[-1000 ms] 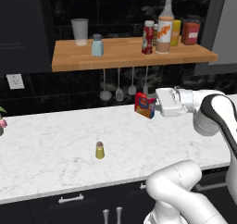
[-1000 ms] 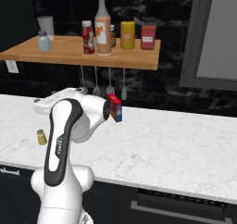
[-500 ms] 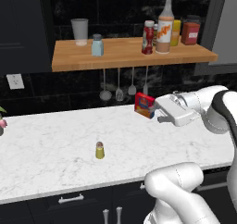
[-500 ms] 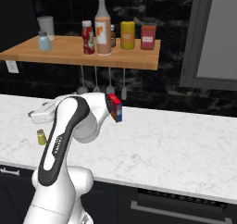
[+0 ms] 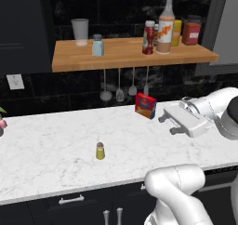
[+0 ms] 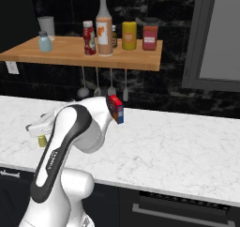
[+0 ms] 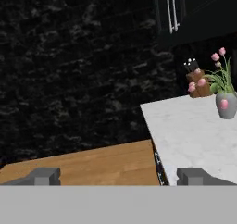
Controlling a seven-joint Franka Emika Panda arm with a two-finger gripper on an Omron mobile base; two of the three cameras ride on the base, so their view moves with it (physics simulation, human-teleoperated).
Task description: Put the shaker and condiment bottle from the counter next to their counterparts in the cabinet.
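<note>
The yellow-green shaker [image 5: 100, 150] stands alone on the white marble counter [image 5: 46, 149]; it peeks out behind my arm as shaker [image 6: 42, 140]. The red condiment bottle [image 5: 149, 37] stands upright on the wooden cabinet shelf [image 5: 121, 54], right beside the tall orange-labelled bottle [image 5: 165, 26]. The pale blue shaker [image 5: 97, 46] stands further left on that shelf. My gripper [image 5: 167, 125] hangs open and empty over the counter's right part, fingers pointing left, well right of the yellow-green shaker. In the hand view the gripper [image 7: 120, 177] faces the wooden floor [image 7: 92, 165] and the counter [image 7: 194, 130].
A red box [image 5: 145, 105] stands on the counter at the back, just left of my hand. A glass cup [image 5: 80, 31], a yellow jar [image 5: 175, 32] and a red jar [image 5: 191, 31] share the shelf. Ladles [image 5: 119, 91] hang beneath it. A flower vase [image 7: 226, 102] stands at the counter's far left.
My hand has swung away from the red box, to the right and lower over the counter, and has turned. The jaws stayed open. The shaker and the bottles have not moved.
</note>
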